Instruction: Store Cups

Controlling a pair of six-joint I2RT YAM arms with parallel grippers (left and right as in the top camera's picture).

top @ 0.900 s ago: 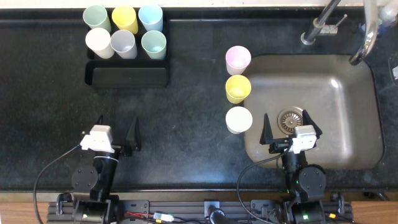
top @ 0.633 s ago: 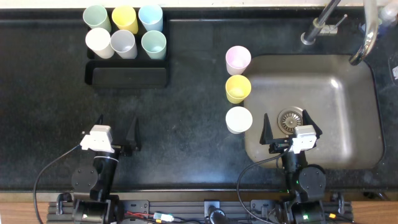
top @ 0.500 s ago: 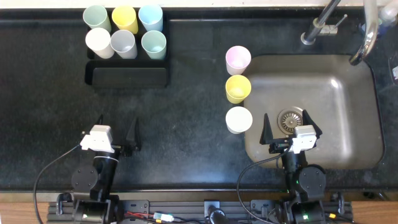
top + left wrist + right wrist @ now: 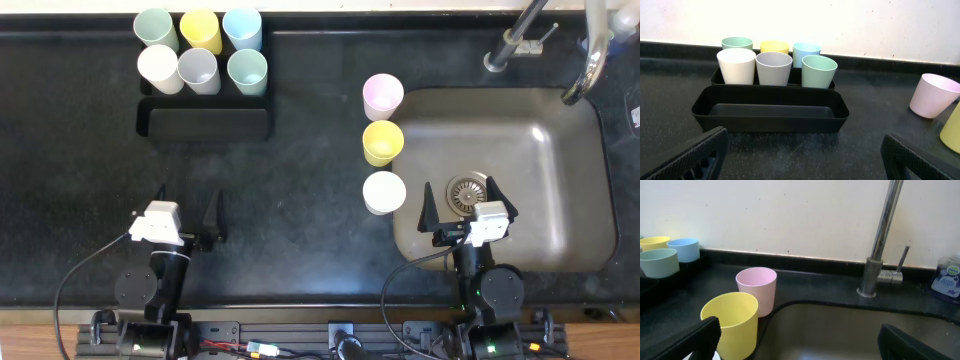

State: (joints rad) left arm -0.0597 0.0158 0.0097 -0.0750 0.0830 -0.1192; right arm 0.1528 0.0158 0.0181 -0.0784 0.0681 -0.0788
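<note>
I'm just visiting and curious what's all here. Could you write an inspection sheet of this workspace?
Surface: black speckled worktop, steel sink at its right.
Job's things: six pastel plastic cups in rear black tray; front black tray empty; pink cup, yellow cup, white cup loose beside sink.
Clutter: nothing seen.
Grippers: left gripper, right gripper both open, holding nothing.
Cables: black cables loop by arm bases.
Surroundings: metal tap, soap bottle, pale wall.

Pink cup (image 4: 382,94), yellow cup (image 4: 382,142), white cup (image 4: 384,192), and a black tray (image 4: 205,124).
</note>
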